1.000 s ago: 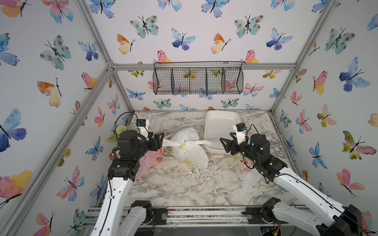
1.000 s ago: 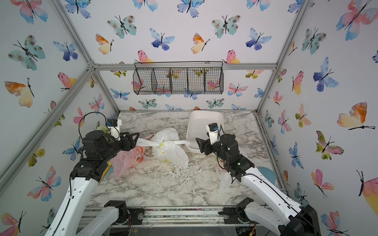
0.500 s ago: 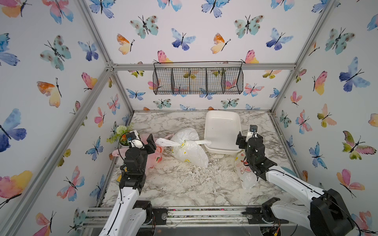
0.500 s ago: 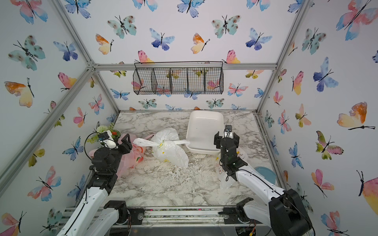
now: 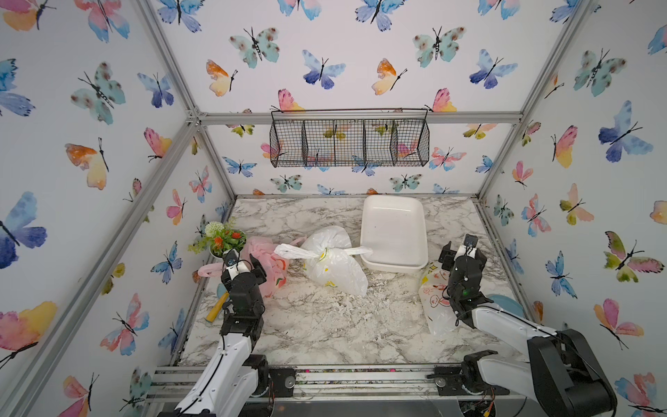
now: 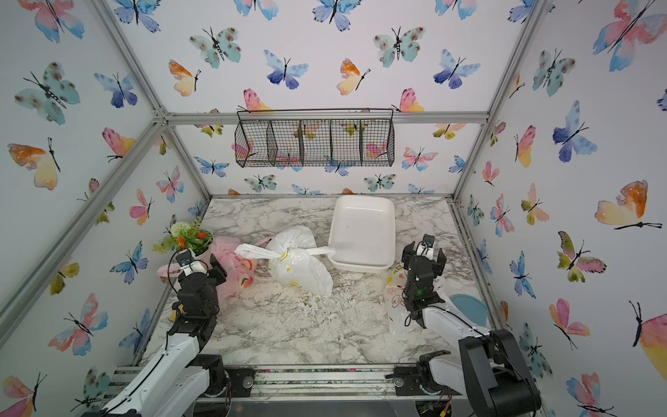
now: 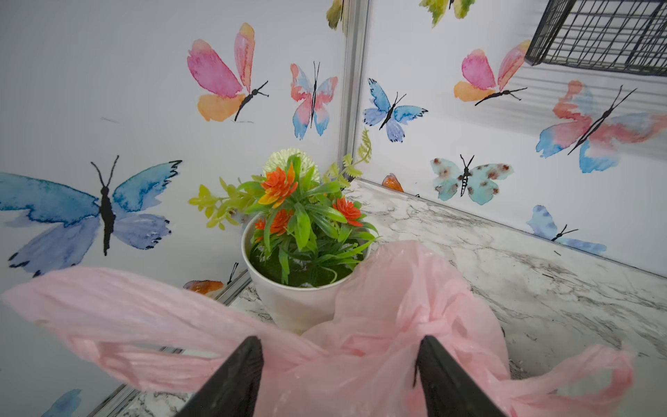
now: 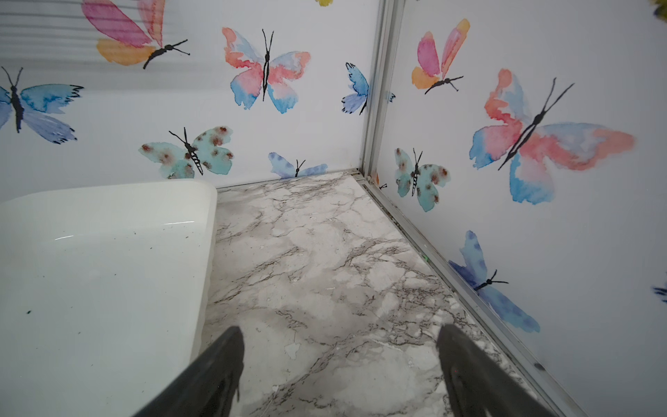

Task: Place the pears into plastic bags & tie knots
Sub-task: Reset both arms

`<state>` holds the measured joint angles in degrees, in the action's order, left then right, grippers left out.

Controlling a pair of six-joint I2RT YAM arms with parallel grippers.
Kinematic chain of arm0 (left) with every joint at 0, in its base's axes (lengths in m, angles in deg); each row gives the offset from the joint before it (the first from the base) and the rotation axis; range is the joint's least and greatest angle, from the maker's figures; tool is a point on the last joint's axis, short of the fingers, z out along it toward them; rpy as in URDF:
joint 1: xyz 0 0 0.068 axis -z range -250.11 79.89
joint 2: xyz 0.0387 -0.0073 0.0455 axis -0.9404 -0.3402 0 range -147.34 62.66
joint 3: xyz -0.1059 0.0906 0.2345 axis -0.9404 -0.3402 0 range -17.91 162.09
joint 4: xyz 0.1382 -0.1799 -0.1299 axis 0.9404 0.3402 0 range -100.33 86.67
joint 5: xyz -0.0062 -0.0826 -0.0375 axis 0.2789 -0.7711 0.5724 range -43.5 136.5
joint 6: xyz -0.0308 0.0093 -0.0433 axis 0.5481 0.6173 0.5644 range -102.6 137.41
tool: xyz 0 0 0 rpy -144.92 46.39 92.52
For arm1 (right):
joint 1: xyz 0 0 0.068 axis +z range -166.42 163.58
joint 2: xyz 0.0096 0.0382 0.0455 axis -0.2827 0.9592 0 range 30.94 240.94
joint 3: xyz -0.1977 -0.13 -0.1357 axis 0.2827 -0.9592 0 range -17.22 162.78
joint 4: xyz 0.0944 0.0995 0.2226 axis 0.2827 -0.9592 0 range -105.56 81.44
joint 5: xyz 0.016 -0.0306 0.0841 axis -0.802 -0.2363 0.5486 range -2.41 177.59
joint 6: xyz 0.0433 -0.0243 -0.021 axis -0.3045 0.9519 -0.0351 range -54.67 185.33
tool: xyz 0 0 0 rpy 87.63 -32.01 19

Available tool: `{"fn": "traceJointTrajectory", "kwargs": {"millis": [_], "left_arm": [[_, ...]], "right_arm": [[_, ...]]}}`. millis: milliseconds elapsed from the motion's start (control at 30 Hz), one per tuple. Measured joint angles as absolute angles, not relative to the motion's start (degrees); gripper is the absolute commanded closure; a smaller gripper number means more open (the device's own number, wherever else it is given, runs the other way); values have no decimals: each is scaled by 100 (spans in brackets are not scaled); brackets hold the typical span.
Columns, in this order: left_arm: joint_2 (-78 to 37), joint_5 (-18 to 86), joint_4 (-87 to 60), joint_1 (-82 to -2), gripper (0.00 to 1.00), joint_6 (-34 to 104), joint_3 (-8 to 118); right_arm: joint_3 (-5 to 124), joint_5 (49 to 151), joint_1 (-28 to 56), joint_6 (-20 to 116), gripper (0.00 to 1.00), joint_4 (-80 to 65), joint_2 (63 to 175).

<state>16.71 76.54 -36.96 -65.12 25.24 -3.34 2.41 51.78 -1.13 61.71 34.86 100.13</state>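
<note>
Three plastic bags lie on the marble table. The white lemon-print bag (image 5: pixel 334 267) is in the middle, with a knot (image 5: pixel 322 255) and its handle ends sticking out sideways. The pink bag (image 5: pixel 270 261) lies at the left, and its knot (image 7: pixel 433 321) shows in the left wrist view. The white doodle bag (image 5: pixel 435 299) lies at the right. The pears are hidden. My left gripper (image 5: pixel 245 269) (image 7: pixel 339 343) stands open just above the pink bag. My right gripper (image 5: pixel 463 258) (image 8: pixel 341 330) is open over bare marble beside the doodle bag.
A white tray (image 5: pixel 393 202) (image 8: pixel 108 202) stands at the back right, touching a lemon-bag handle end. A flower pot (image 5: pixel 222 240) (image 7: pixel 296 299) sits behind the pink bag. A yellow-handled tool (image 5: pixel 216 310) and a blue plate (image 5: pixel 505 305) lie near the side walls. A wire basket (image 5: pixel 348 144) hangs on the back wall.
Both grippers have drawn away from the lemon bag's handle ends, toward the front and the sides. The handle ends now lie free. The left gripper now hangs over the pink bag.
</note>
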Motion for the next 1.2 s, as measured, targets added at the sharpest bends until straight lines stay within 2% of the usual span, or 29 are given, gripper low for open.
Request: {"fn": "traceJointTrajectory", "kwargs": {"millis": [367,533,700,800,833,867,900,933,967,1033,1200], "left_arm": [[814,7458,-4794,-6514,26,2640,-697],[-170,7160,-5987,-6538,24,2546,-990],[-1304,7014,-7178,-6556,24,2380,-1031],[-1516,6920,-7340,-6556,24,2284,-990],[-1499,6902,-7318,-6556,18,2273,-940],[-1490,6881,-7296,-6556,6,2253,-887],[-1485,6848,-7287,-6556,2,2227,-828],[-1485,6800,-7290,-6556,2,2249,-791],[-1523,6769,-7368,-6556,1,2247,-784],[-1844,6734,-8037,-6556,2,2168,-951],[-1870,6660,-7926,-6556,2,2155,-1003]], "right_arm": [[80,5602,-159,6381,17,4456,11040],[-60,6116,-176,6652,17,4898,11499],[-423,6273,-190,6816,19,5921,11915],[-554,6315,-209,6800,19,6198,11860],[-639,6326,-220,6800,22,6395,11860],[-742,6328,-222,6794,23,6579,11867],[-838,6343,-225,6800,24,6723,11873],[-910,6363,-227,6798,25,6821,11884],[-943,6395,-240,6796,24,6882,11906],[-950,6474,-266,6835,2,7254,12140],[-873,6581,-327,6796,2,7158,12218]]}}
